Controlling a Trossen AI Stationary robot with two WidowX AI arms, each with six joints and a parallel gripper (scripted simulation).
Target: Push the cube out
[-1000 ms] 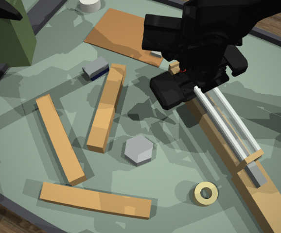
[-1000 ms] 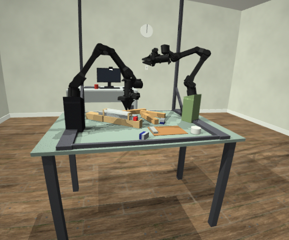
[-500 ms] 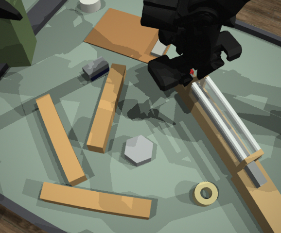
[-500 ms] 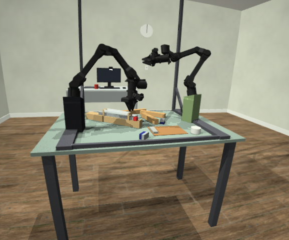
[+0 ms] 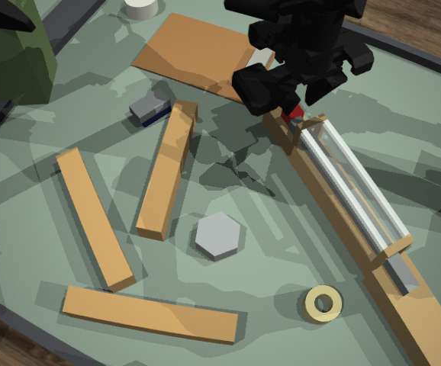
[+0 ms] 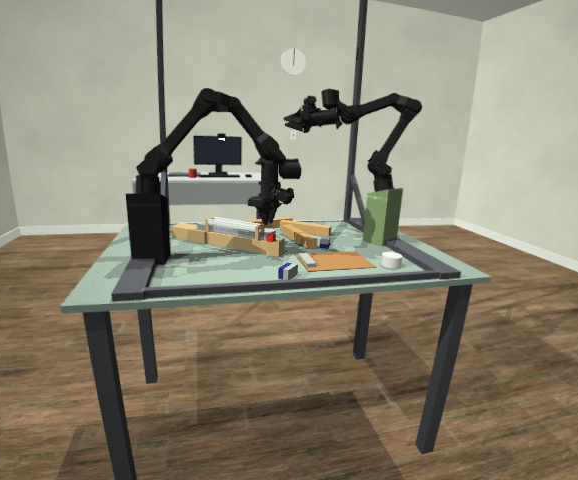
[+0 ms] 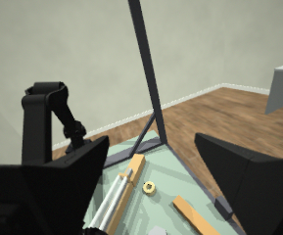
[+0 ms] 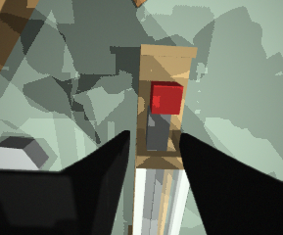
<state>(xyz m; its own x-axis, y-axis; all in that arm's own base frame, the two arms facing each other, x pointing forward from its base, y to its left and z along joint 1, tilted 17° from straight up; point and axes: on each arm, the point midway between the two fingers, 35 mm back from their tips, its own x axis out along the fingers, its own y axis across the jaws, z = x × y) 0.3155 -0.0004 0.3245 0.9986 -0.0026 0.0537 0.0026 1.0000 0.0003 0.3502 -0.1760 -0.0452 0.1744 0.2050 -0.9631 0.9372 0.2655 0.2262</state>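
The red cube (image 8: 166, 98) sits on the short ledge at the channel's end, a little short of the raised lip; it also shows in the top view (image 5: 291, 113). The wooden channel (image 5: 351, 189) has a clear roof. A grey rod (image 8: 158, 131) lies in it, its tip just behind the cube and its other end (image 5: 403, 271) sticking out at the far ledge. My right gripper (image 8: 155, 137) hangs above the ledge end, fingers partly apart with nothing between them, a little short of the cube. My left gripper (image 6: 289, 121) is open and empty, high in the air away from the channel.
Three loose wooden bars (image 5: 165, 169) (image 5: 94, 218) (image 5: 149, 313), a grey hexagonal block (image 5: 217, 235) and a cream ring (image 5: 323, 303) lie beside the channel. A flat brown board (image 5: 201, 52), a grey-blue block (image 5: 150, 107), a white cylinder (image 5: 141, 8) and a green box (image 5: 14, 59) stand further off.
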